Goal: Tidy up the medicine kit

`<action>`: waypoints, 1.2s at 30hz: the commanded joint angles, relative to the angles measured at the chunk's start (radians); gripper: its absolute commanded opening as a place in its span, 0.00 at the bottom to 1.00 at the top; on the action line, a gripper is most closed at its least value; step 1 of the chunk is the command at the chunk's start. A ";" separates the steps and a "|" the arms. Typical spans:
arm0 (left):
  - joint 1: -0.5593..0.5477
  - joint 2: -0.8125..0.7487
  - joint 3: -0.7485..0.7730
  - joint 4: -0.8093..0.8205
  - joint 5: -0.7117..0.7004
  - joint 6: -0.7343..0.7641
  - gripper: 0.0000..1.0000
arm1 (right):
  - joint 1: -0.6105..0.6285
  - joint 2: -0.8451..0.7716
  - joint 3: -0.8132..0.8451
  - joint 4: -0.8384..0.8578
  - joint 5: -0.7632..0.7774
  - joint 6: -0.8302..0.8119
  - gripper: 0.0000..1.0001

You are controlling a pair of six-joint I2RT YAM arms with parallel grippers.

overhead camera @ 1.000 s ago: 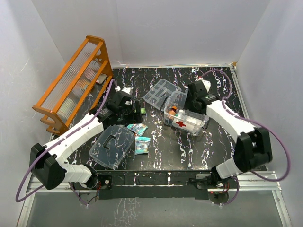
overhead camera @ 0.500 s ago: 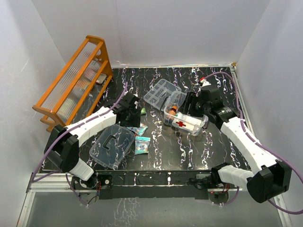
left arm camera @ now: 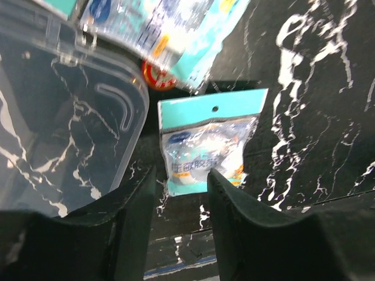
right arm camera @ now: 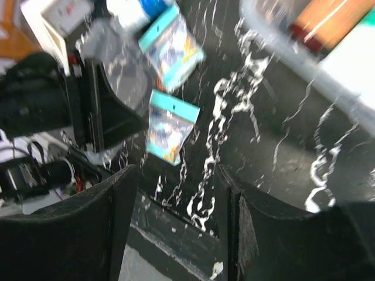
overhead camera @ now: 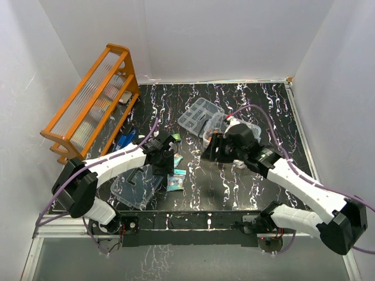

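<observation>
Lower left gripper [left arm camera: 180, 190], jaws open astride packet [left arm camera: 208, 149] lying on table [left arm camera: 316, 105] just beside lid [left arm camera: 64, 134], and pinch mid-packet clear of lid edge, holding open, empty right gripper [right arm camera: 176, 193] off near box [right arm camera: 304, 47].

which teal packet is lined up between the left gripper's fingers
The packet with the punched teal header, lying just ahead of the open left gripper; the other packet lies beyond it, cut off by the frame.
</observation>
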 commanded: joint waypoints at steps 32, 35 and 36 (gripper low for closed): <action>-0.018 -0.006 -0.205 0.127 0.080 -0.123 0.24 | 0.391 0.600 -0.087 0.472 0.211 0.306 0.47; -0.018 -0.007 -0.210 0.130 0.080 -0.123 0.23 | 0.390 0.620 -0.088 0.478 0.190 0.312 0.42; -0.018 -0.008 -0.209 0.130 0.080 -0.123 0.22 | 0.390 0.623 -0.088 0.477 0.190 0.312 0.38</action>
